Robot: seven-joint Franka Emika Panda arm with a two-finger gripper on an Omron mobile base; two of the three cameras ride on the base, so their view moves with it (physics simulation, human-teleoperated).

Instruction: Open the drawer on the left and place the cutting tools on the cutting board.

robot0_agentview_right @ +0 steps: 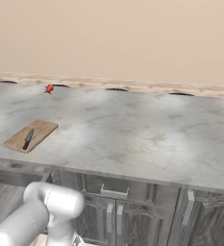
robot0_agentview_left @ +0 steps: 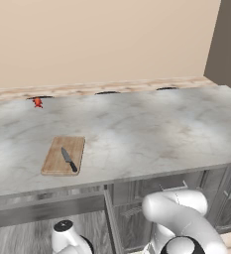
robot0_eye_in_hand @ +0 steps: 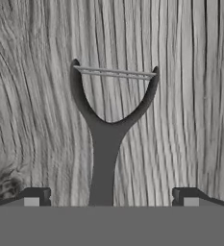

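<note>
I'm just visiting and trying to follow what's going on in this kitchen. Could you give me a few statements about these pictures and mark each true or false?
1. A knife lies on the cutting board. True.
2. The gripper is shut on the knife. False: its jaws stand open, and the knife lies free on the board.
3. A Y-shaped dark tool lies on grey wood grain in front of the fingertips. True.
4. The small red object sits on the board. False: it sits at the back of the counter, near the wall.
</note>
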